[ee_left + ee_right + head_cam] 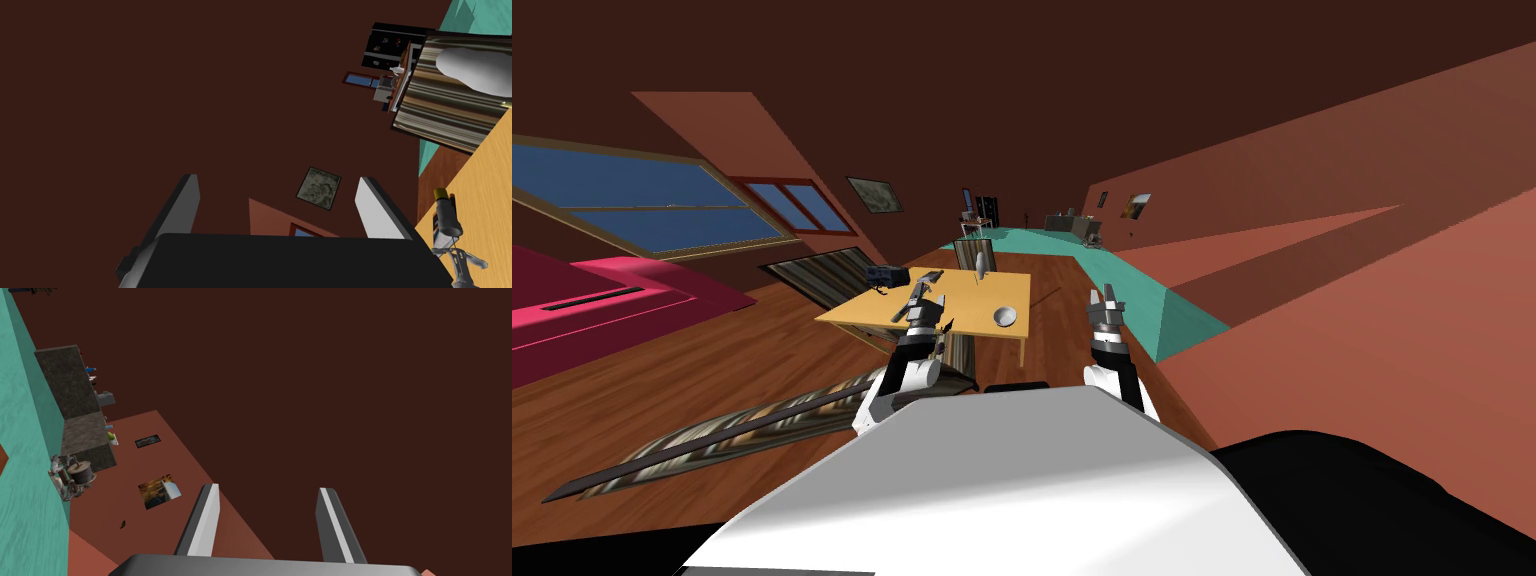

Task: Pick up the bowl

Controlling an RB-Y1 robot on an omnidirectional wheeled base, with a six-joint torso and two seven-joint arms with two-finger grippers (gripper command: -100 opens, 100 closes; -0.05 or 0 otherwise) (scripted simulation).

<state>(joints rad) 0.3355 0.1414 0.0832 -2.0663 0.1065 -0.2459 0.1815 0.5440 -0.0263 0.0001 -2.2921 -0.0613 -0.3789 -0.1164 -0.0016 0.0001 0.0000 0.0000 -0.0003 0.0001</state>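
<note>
Bowl (pixel 1003 316), light grey, rests mid-frame near the yellow desk (pixel 967 303)'s right edge. Left end effector (pixel 923 296) and right end effector (pixel 1103 297) flank it, each with fingers spread and empty.

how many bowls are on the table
1. The bowl sits on the table, by its near right corner. Part of the top is hidden, so another could be.
</note>
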